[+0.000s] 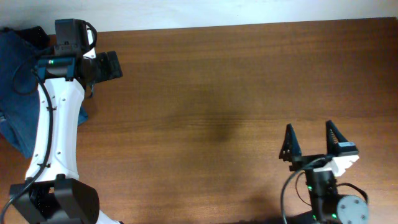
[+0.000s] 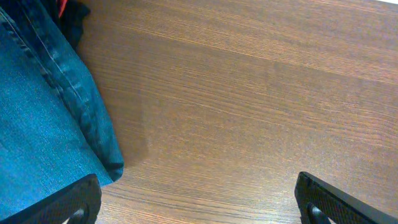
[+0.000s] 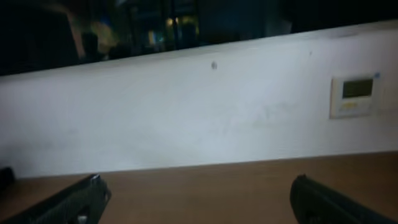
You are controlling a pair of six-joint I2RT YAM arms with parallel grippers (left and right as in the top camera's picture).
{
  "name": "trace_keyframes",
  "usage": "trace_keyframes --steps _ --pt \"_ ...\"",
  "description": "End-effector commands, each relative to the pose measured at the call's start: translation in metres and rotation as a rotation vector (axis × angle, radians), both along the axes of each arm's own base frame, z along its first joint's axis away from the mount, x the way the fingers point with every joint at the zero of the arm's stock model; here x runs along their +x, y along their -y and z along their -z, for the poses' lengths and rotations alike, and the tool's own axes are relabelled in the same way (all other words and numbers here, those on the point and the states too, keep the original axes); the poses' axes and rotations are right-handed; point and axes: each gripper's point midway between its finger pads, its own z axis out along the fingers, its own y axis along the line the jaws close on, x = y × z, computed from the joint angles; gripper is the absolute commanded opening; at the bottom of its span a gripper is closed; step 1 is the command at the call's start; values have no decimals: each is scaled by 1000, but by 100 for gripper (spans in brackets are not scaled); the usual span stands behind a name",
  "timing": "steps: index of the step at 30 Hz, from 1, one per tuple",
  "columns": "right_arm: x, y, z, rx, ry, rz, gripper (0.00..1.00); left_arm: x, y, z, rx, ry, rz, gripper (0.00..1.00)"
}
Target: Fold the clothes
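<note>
Shows blue denim jeans (image 1: 13, 81) bunched at the far left edge of the overhead frame, on the brown wooden counter (image 1: 217, 74), partly under the white left arm (image 1: 56, 124). Puts the left gripper (image 1: 111, 65) at upper left, just right of the denim, its fingers (image 2: 68, 205) spread wide, pinching nothing. Places a stitched jeans seam down the left of the left wrist view, with a black garment (image 2: 74, 22) at top left. Sets the right gripper (image 1: 309, 140) at lower right, well apart from the jeans, fingers spread, empty, facing a white wall (image 3: 186, 118).
</note>
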Motion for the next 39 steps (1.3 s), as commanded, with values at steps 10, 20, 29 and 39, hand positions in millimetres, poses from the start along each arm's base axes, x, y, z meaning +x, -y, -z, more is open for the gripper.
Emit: trace_keyframes --steps 10,20,29,39 --pt "17 12 51 4 -34 67 98 -1 -2 -4 -7 11 -12 99" --pt "15 15 73 4 -32 75 99 -1 -2 -4 -7 11 -12 99" --pt "20 11 98 -8 -82 57 98 -1 -2 -4 -7 11 -12 99" --pt "23 12 126 -35 -175 47 99 -1 -2 -4 -7 11 -12 99"
